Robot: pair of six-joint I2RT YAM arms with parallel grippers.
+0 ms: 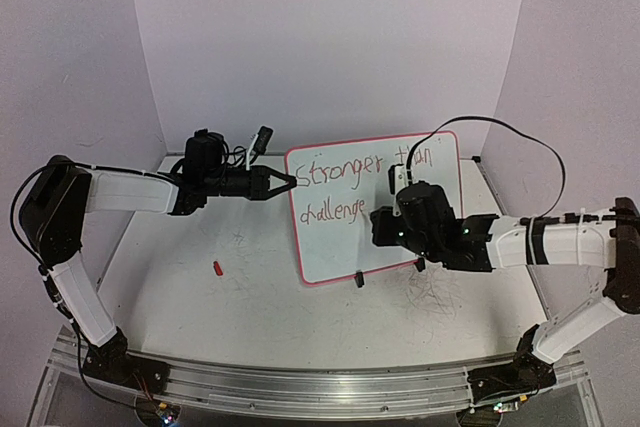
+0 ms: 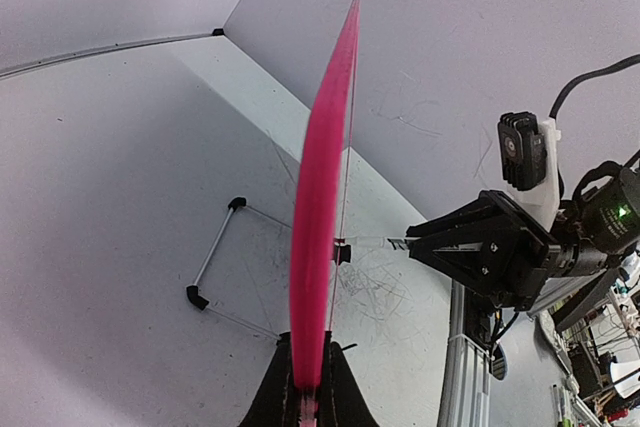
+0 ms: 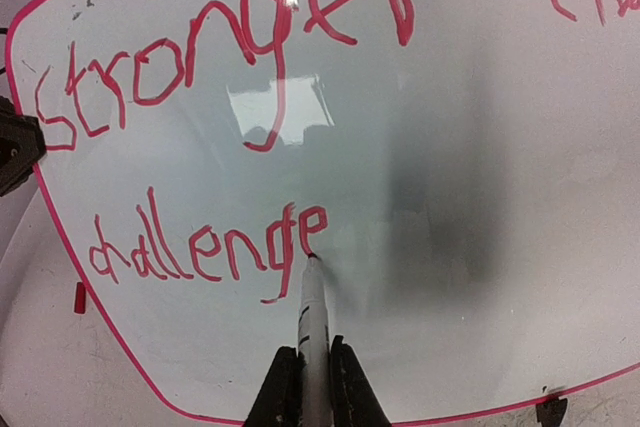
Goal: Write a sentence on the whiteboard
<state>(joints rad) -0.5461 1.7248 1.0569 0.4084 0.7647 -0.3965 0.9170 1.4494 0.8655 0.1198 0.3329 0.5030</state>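
The whiteboard (image 1: 420, 237) with a pink-red rim stands tilted at table centre. Red writing (image 1: 345, 172) on it reads "Stronger than" above "challenge"; it also shows in the right wrist view (image 3: 200, 57). My left gripper (image 1: 290, 182) is shut on the board's left edge, seen edge-on as a pink strip (image 2: 320, 197) in the left wrist view. My right gripper (image 3: 313, 367) is shut on a white marker (image 3: 313, 312), whose tip touches the board at the foot of the last "e". The right gripper also shows in the left wrist view (image 2: 420, 244).
A small red cap (image 1: 217, 268) lies on the table left of the board. A black clip foot (image 1: 358, 278) sits at the board's bottom edge. A wire stand (image 2: 215, 267) lies behind the board. Grey scribbles (image 1: 435, 292) mark the tabletop. Walls close in on the far side.
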